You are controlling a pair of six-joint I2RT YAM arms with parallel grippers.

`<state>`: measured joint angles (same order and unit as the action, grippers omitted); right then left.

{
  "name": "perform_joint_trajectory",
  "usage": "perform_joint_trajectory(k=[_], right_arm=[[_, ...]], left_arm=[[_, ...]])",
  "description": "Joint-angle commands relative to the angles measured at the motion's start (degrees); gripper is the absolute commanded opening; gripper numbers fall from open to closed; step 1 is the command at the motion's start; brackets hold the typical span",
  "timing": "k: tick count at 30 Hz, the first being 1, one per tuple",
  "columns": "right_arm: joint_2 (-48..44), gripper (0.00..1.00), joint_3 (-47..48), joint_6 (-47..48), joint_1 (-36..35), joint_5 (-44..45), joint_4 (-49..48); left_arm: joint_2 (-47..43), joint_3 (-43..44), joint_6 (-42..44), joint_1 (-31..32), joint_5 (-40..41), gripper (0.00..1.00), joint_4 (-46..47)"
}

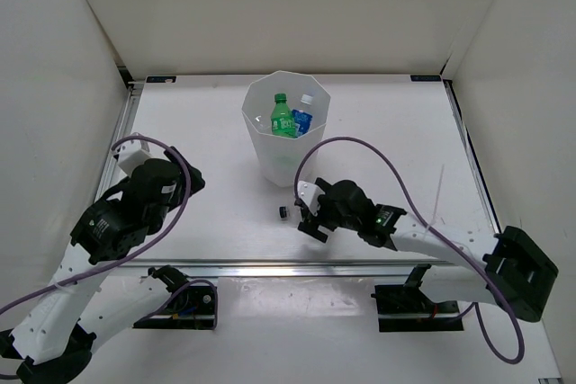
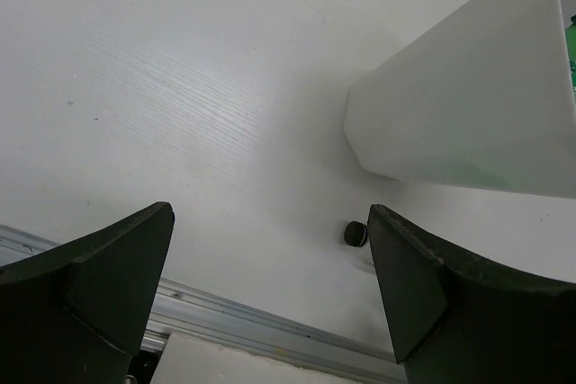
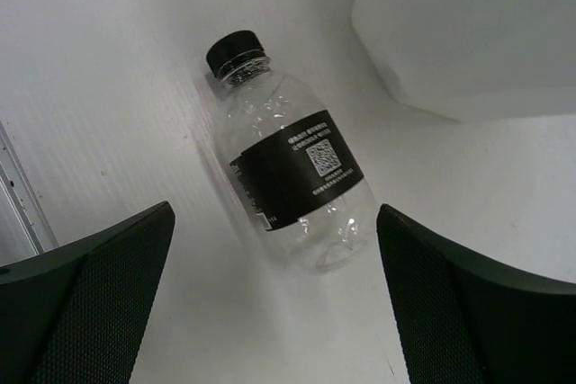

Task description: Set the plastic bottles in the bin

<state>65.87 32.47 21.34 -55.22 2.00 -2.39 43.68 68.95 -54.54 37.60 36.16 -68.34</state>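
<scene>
While your left gripper [image 2: 270,213] hangs spread and empty well apart, the black-labelled bottle [image 3: 292,177] lies on its side just beside the bin [image 1: 279,164]. It sits right under your spread right gripper [image 3: 274,213], long axis crossing the jaws' closing line. The bin holds a green bottle [image 1: 283,117] and a blue-labelled bottle [image 1: 302,120].

Lab test cell: white panel walls [image 1: 270,6], aluminium-railed table [image 1: 198,123].

White counter [image 1: 207,123], boxed by white panels [image 1: 270,6].
Counter surface shows fine grain up close; metal rail [image 1: 270,267] runs along near edge; panels stand at back and both sides.
</scene>
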Motion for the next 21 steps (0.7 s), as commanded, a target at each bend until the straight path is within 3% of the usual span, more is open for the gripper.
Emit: perform_joint_trajectory(k=[1,12,21], right_arm=[[2.33,0.96,2.07,2.83,0.11,-5.14,-6.3],[9.8,0.96,3.74,5.81,2.39,-10.69,-11.05],[14.55,0.86,5.49,0.46,6.09,-14.3,-7.47]], left_arm=[[0.26,-0.57,-0.56,-0.08,-1.01,1.0,-0.04],[0.27,-1.18,-2.14,-0.08,-2.06,1.0,-0.75],[0.79,-1.71,-3.29,-0.08,-2.59,1.0,-1.98]])
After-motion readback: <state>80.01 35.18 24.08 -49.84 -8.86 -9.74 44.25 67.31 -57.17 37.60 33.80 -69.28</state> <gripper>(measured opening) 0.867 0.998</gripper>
